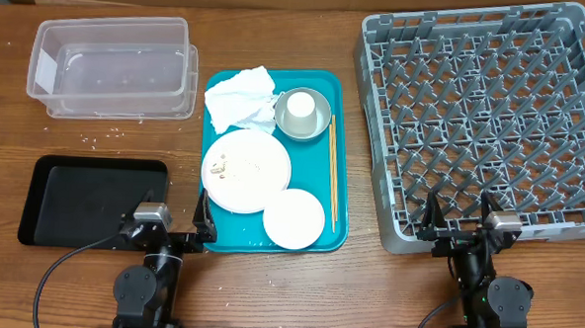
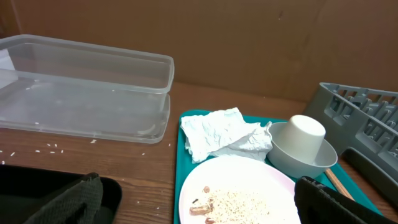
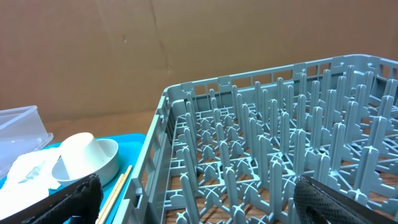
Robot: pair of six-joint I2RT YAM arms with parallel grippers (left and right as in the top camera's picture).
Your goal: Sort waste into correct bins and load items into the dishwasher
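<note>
Wooden worktop runs from you to a cardboard wall. Nearest you, both sets of jaws stand wide apart and empty: your left gripper (image 1: 167, 219) by the teal tray's (image 1: 342, 191) near-left corner, your right gripper (image 1: 459, 219) at the rack's (image 1: 482, 123) near edge. The plate (image 1: 246, 169) lies just ahead-right of the left jaws, with the napkin (image 1: 241, 97) beyond it, so the left arm looks nearer. The chopsticks (image 1: 333, 171) point straight away from you.

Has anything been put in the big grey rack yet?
No, the overhead view shows only bare pegs inside the grey rack.
</note>
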